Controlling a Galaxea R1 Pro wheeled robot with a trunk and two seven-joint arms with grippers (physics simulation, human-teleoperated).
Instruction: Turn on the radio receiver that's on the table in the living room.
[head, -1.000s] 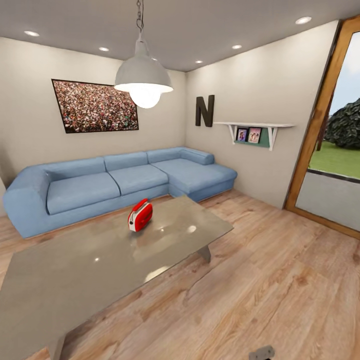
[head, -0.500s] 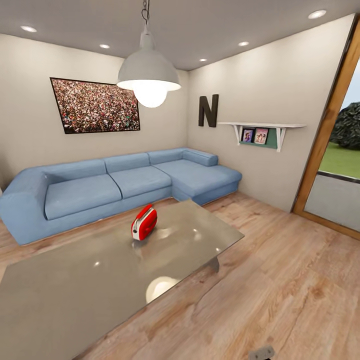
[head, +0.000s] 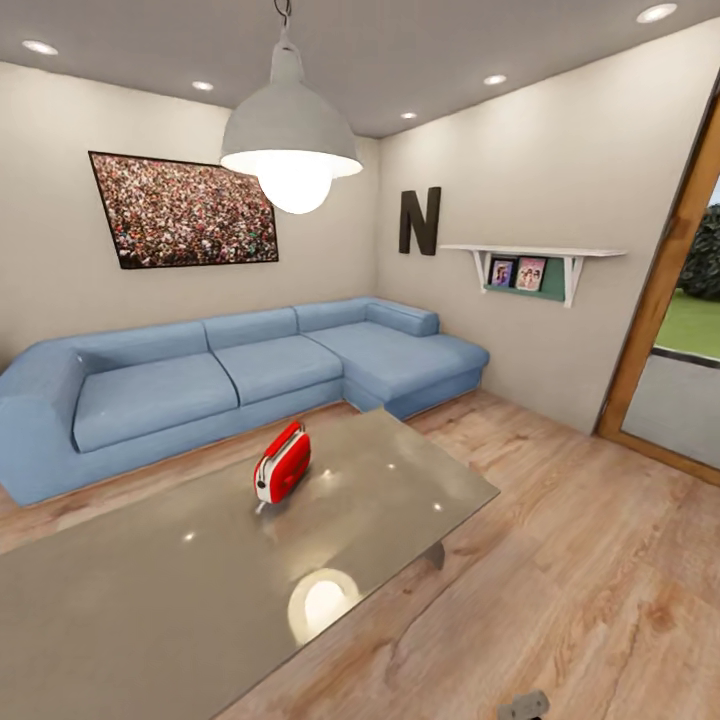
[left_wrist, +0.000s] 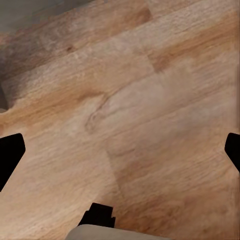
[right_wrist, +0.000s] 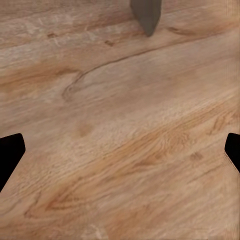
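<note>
The red radio receiver (head: 282, 463) stands upright on the glossy grey table (head: 150, 590), near its middle, white edge band facing me. The table fills the lower left of the head view. My left gripper (left_wrist: 120, 152) is open over the wood floor, its black fingertips (left_wrist: 10, 155) wide apart with nothing between them. My right gripper (right_wrist: 120, 152) is open too, above bare planks, its fingertips (right_wrist: 11, 150) far apart. Both grippers are well away from the radio.
A blue L-shaped sofa (head: 230, 370) runs behind the table, under a crowd photo (head: 180, 210) and a black letter N (head: 419, 221). A pendant lamp (head: 290, 140) hangs over the table. A grey table leg (right_wrist: 146, 15) stands ahead of the right gripper. Open floor lies to the right.
The whole head view has shifted: the camera has come closer to the table and turned a little. The radio stands as before on the table.
</note>
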